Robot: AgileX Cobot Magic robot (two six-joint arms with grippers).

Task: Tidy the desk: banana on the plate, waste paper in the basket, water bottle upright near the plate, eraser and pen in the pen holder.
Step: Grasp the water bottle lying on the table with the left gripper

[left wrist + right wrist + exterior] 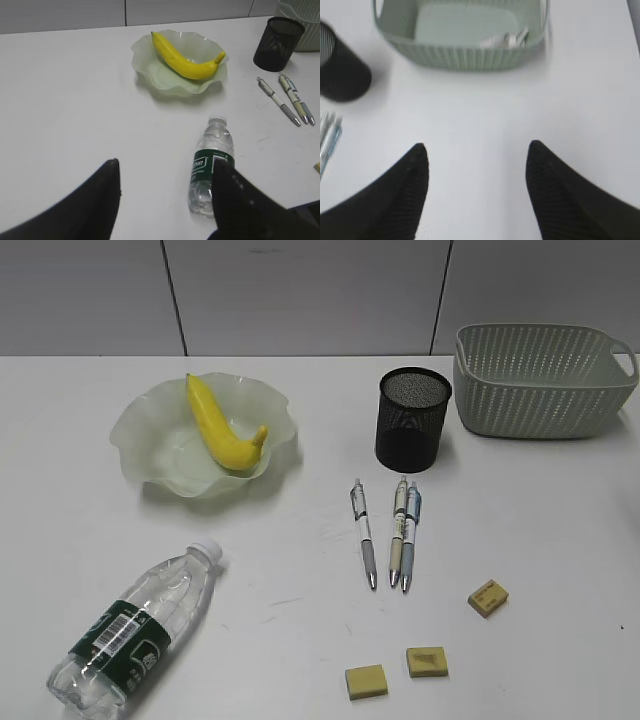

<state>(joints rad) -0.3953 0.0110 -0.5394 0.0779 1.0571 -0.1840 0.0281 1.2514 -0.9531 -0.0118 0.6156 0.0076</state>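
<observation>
Translucent ruffled plate (pixel 140 425), curved banana (pixel 220 425)

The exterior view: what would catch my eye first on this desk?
Probably the bright yellow banana, lying in the pale-green ruffled plate at the back left. Next, the clear water bottle lying on its side at the front left, cap pointing toward the plate. Three pens lie side by side in front of the black mesh pen holder.
</observation>
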